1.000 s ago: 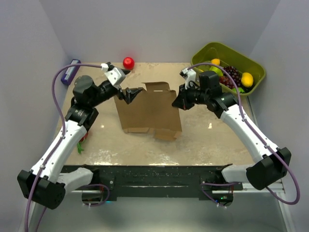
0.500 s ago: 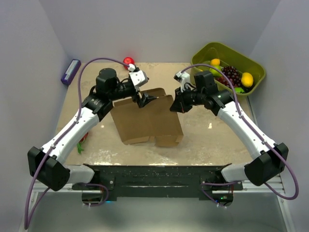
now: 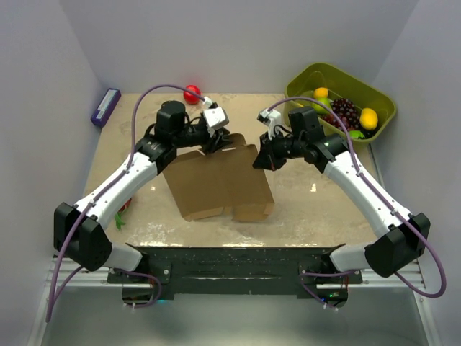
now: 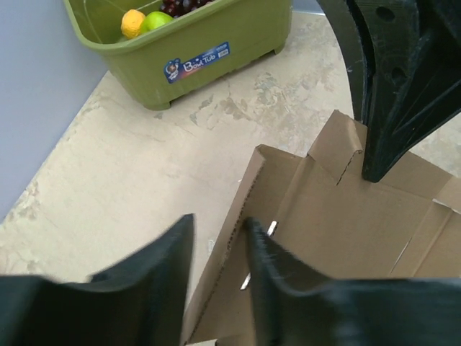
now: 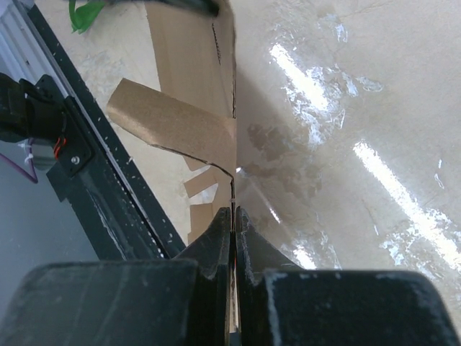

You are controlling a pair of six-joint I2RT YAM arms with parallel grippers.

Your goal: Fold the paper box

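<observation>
The paper box (image 3: 216, 180) is held up as a brown die-cut sheet over the middle of the table, its back and right flaps raised. My left gripper (image 3: 218, 141) is at the box's back edge. In the left wrist view its jaws (image 4: 218, 223) straddle the upright back flap (image 4: 245, 209), narrowed but with a gap still showing beside the cardboard. My right gripper (image 3: 261, 160) is shut on the box's right edge; in the right wrist view the fingers (image 5: 233, 210) pinch the thin cardboard (image 5: 180, 122) edge-on. The right gripper's black fingers (image 4: 392, 94) stand on the far side of the flaps.
An olive-green bin (image 3: 306, 74) of fruit stands at the back right, close to the right arm, also seen as a green bin (image 4: 238, 36). A red ball (image 3: 191, 94) lies at the back. A purple object (image 3: 105, 106) rests by the left wall. Something green (image 3: 119, 216) lies under the left arm.
The left arm swung right and forward to the box's back flap, and its jaws narrowed around it. The right gripper kept its grip and shifted slightly toward the front of the table.
</observation>
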